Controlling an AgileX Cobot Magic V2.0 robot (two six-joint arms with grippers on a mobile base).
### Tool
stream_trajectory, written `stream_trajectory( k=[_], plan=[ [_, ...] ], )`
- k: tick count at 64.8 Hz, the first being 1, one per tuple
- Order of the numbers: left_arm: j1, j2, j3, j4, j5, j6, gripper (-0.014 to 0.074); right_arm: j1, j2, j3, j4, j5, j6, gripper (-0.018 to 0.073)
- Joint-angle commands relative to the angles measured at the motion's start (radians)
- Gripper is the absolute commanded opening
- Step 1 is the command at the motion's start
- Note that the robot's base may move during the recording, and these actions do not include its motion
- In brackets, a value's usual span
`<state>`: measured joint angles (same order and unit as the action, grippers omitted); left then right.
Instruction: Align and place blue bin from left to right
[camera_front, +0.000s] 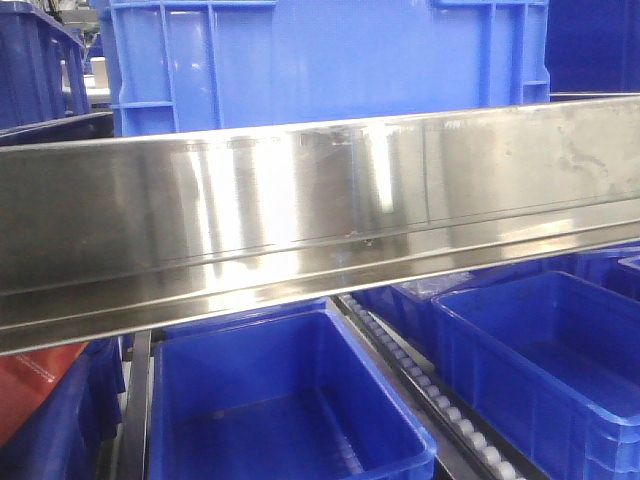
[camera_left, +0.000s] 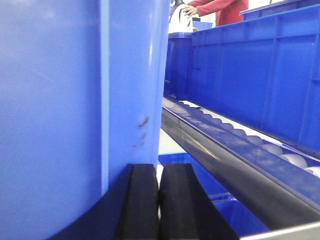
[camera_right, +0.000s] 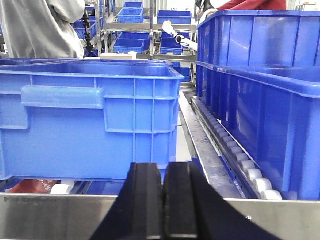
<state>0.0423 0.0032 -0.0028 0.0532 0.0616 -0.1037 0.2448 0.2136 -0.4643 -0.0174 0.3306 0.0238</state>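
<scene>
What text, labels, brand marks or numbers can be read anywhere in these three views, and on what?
None can be read.
The blue bin, the stainless rail and the closed left gripper and right gripper bear no visible lettering.
The red object at lower left shows no readable print.

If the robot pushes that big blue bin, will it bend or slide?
The blue bin probably stays stiff: its walls have ribs and a thick rim. It likely slides easily, since roller tracks run alongside. It looks empty on top, so perhaps light for its size.
</scene>
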Motion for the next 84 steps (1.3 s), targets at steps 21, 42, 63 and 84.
stream_trajectory(
  k=[21,42,63,84],
  plan=[
    [0.002,-0.003,0.003,0.002,-0.025,0.003,-0.0006,-0.002,-0.005,0.003,-0.008,-0.024,-0.007,-0.0088],
    [0.002,-0.003,0.003,0.002,-0.025,0.003,-0.0006,-0.002,-0.005,0.003,-0.008,-0.024,-0.007,-0.0088],
    [0.002,-0.003,0.003,0.002,-0.025,0.003,-0.0006,-0.002,-0.005,0.003,-0.008,-0.024,-0.007,-0.0088],
    [0.002,-0.003,0.003,0.002,-0.025,0.003,-0.0006,-0.002,-0.005,0.003,-0.008,-0.024,-0.007,-0.0088]
  ],
)
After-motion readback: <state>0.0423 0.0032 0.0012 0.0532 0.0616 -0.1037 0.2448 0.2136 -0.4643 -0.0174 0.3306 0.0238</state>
